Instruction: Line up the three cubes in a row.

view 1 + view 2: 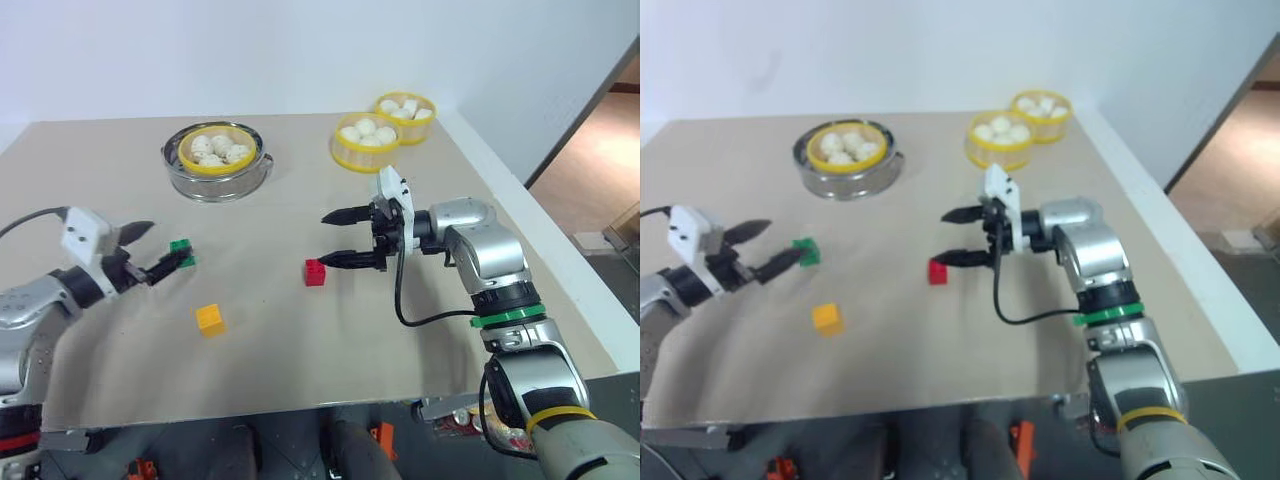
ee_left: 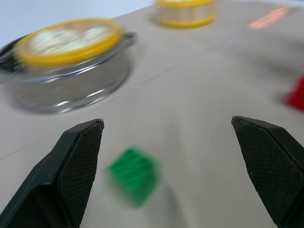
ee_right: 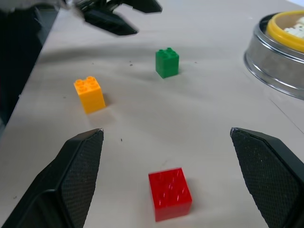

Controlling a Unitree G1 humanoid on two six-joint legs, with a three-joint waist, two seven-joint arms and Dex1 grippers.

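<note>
Tan table [image 1: 300, 340] holds three cubes [image 3: 169, 194] and three bun baskets [image 1: 217, 148].

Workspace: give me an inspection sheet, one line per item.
Surface: tan table, white edge on the right.
Job's things: red cube, green cube, yellow-orange cube, all apart, not in a row.
Clutter: bun basket in a metal pot; two more bun baskets.
Grippers: left gripper open beside the green cube; right gripper open beside the red cube; neither holds anything.
Cables: black cable looping off the right wrist.
Surroundings: white wall, floor at right.
</note>
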